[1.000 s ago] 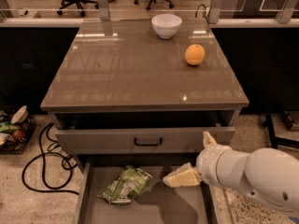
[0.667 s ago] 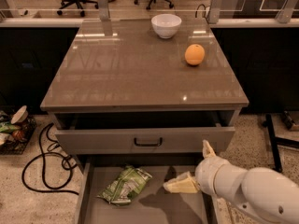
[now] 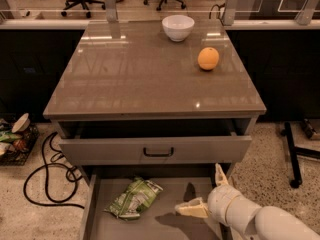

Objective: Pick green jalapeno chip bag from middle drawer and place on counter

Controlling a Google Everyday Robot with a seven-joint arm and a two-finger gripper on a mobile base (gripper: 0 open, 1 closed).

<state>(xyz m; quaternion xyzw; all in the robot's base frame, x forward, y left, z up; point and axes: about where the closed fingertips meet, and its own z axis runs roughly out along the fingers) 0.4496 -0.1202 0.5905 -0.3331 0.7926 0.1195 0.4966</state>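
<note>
One bag (image 3: 134,199), green and white and crumpled, lies on the floor of the middle drawer (image 3: 125,229), left of centre, touching nothing else. Two drawers stand open: this low one, pulled well out, and above it an upper drawer (image 3: 100,150) with a black handle (image 3: 158,152), out only a little. On the counter (image 3: 140,79) sit one white bowl (image 3: 178,27) at the back edge and one orange (image 3: 208,58) to the right, well apart from each other. One gripper (image 3: 197,188) hangs over the right part of the middle drawer, to the right of the bag and not touching it. Its two fingers (image 3: 192,209) are spread wide, one pointing left toward the bag and one pointing up, with nothing between them. One black cable (image 3: 45,179) loops on the floor at left. Compared with a second ago, the gripper sits lower and nearer the drawer floor; the bag, bowl and orange have not moved.
</note>
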